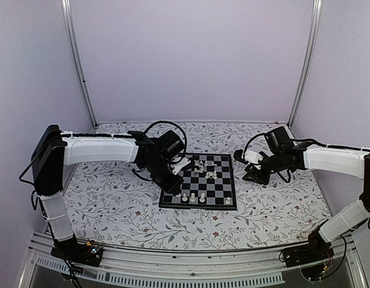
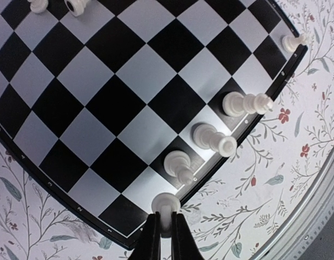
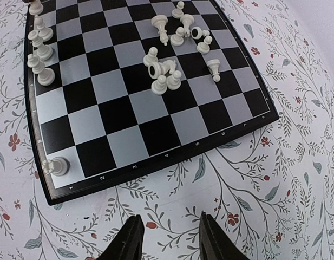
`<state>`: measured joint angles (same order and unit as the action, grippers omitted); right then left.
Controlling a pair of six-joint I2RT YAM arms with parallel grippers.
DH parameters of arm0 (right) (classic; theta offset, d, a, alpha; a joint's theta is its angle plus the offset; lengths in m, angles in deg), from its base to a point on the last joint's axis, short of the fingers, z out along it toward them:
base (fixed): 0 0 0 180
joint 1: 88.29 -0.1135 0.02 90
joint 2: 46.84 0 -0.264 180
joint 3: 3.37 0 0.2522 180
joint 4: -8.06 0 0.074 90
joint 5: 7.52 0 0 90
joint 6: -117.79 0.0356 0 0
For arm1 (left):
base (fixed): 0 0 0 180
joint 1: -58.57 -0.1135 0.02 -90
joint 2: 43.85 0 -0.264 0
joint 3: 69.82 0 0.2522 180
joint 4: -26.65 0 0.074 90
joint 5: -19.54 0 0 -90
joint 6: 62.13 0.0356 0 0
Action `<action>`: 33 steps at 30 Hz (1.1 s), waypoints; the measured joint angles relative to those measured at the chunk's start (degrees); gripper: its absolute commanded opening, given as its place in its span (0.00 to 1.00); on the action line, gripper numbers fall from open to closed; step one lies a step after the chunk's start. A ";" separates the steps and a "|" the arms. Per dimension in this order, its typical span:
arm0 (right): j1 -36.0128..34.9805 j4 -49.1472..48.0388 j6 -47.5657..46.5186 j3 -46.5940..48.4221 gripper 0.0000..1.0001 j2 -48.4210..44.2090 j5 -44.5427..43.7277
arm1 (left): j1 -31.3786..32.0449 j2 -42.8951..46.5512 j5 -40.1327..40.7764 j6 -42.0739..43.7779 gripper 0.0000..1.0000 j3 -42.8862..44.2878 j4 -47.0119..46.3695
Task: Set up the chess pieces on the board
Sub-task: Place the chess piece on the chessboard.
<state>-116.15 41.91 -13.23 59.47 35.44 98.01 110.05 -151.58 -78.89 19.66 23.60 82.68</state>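
The black-and-white board [image 1: 217,187] lies mid-table. My left gripper [image 2: 165,230] is shut on a white chess piece [image 2: 167,203], holding it at the light square next to the board's [image 2: 129,70] near-left corner square by the border. In the top view that gripper [image 1: 171,185] sits near this corner. Three pieces [image 2: 213,139] stand in the same edge row and one more [image 2: 294,42] at the near-right corner. A heap of fallen white pieces [image 3: 167,70] lies mid-board [image 3: 129,108]. My right gripper [image 3: 168,238] is open and holds nothing, over the floral table just off the board's right edge.
Floral-patterned table [image 1: 113,204] surrounds the board. Metal frame posts [image 1: 80,66] and white walls close in the back and sides. A metal rail [image 1: 190,264] runs along the near edge. In the right wrist view, several upright pieces [image 3: 39,54] line the board's left edge.
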 measured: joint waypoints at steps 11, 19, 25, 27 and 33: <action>0.00 0.00 0.02 0.00 0.37 0.00 0.00 | 0.39 -1.05 0.15 -0.39 0.00 0.00 0.02; 0.00 0.02 0.02 0.00 0.37 0.00 0.00 | 0.61 -2.36 1.60 -0.44 0.00 -0.02 0.17; 0.00 0.02 0.00 0.00 0.38 0.00 0.00 | 0.63 -2.58 2.10 -0.42 0.00 -0.02 0.50; 0.00 0.02 0.00 0.00 0.38 0.00 0.00 | 0.66 -2.58 2.27 -0.42 0.01 -0.02 0.55; 0.00 0.02 0.02 0.00 0.38 0.00 0.00 | 0.66 -2.58 2.71 -0.42 0.02 -0.02 0.57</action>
<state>-116.15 41.94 -13.20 59.47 35.44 98.01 110.71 -154.16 -76.18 19.25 23.57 83.24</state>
